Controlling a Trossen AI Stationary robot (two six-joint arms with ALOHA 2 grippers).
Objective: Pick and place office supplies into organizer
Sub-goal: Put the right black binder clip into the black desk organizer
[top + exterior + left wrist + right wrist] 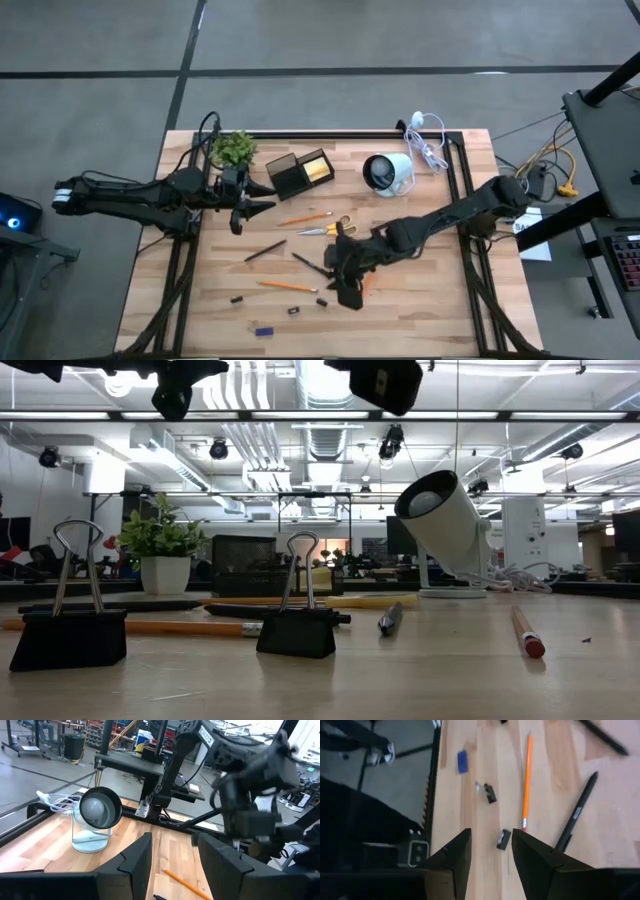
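High view: the light wooden table [420, 310] carries the small black divided organizer [299, 172] toward its far edge, a yellow sticky-note block [318, 169] showing in one compartment, with a small green potted plant [233, 148] beside it on one side and a white round desk lamp with a dark face [386, 173] and a white coiled cable [427, 140] on the other. The left gripper [266, 198] hovers just beside the organizer, its fingers parted and empty. The right gripper [347, 282] hangs over the middle of the table, amid the scattered supplies: scissors with yellow-orange handles [328, 229], thin orange pencils [305, 217], dark pens [265, 250], small black binder clips [294, 310] and a small blue eraser [264, 330] near the front edge. Low view: two black binder clips with wire handles stand upright in the foreground, the nearer one [70, 630] apart from the second [297, 625]; an orange pencil [170, 627] lies behind them, a red-tipped pencil [525, 632] off to the side, and the lamp and plant stand farther back. Left wrist view: the two dark fingers [136, 860] stand apart with nothing between them, facing the lamp and the other arm. Right wrist view: the fingers [457, 855] are spread and empty above a binder clip [503, 839], with a long orange pencil [527, 780], a dark pen [577, 812] and the blue eraser on the wood beyond.
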